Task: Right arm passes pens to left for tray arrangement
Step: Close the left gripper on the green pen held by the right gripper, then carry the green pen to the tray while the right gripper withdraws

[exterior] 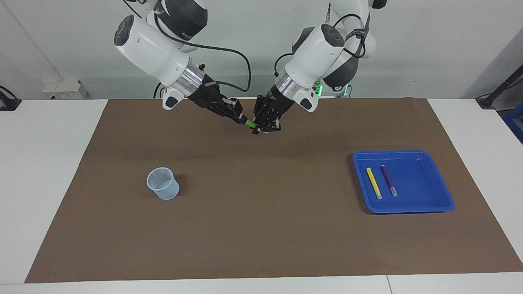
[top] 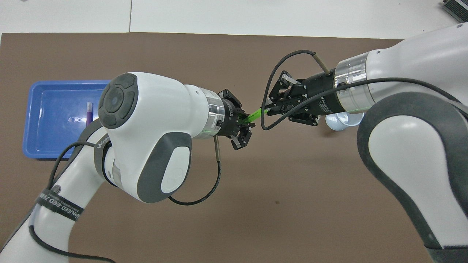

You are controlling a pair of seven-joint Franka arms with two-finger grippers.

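Note:
Both grippers hold the green pen (exterior: pixel 250 123) in the air over the brown mat, near the robots' end of the table. My right gripper (exterior: pixel 244 121) is shut on one end of it. My left gripper (exterior: pixel 260 128) is shut on its other end. From overhead, a short stretch of the green pen (top: pixel 255 116) shows between the left gripper (top: pixel 247 123) and the right gripper (top: pixel 265 108). The yellow pen (exterior: pixel 373 183) and the purple pen (exterior: pixel 388 180) lie side by side in the blue tray (exterior: pixel 433 179) toward the left arm's end.
A small translucent pale-blue cup (exterior: pixel 163 183) stands upright on the mat toward the right arm's end. The brown mat (exterior: pixel 265 212) covers most of the white table. Overhead, the left arm hides part of the tray (top: pixel 47 109).

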